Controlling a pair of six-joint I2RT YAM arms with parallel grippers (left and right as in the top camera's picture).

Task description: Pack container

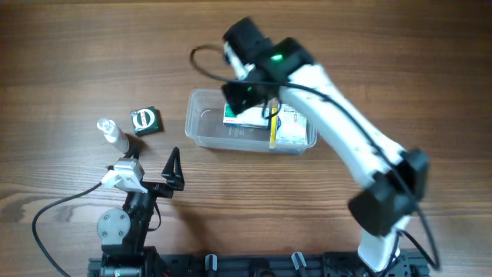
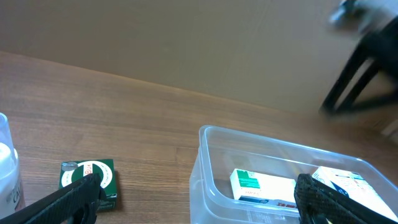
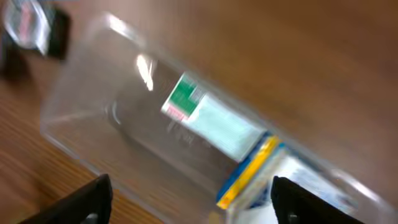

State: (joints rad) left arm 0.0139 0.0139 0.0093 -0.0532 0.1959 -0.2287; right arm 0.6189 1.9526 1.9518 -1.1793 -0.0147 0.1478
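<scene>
1. At the centre of the brown wooden table (image 1: 77,61): clear rectangular plastic container (image 1: 201,131), holding a green-and-white carton (image 2: 258,185) and a yellow-edged white box (image 1: 292,127).
2. Above the container: right gripper (image 3: 191,182), fingers spread, empty.
3. Left of the container: dark green square box (image 1: 144,121); left gripper (image 2: 198,183), fingers spread, empty.

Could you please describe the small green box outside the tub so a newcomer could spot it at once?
Find the clear container in the middle of the table and look just left of it. The dark green box lies there, next to a small clear bottle. Unlike the pale boxes inside the container, it is dark green with a round white mark on top.
</scene>
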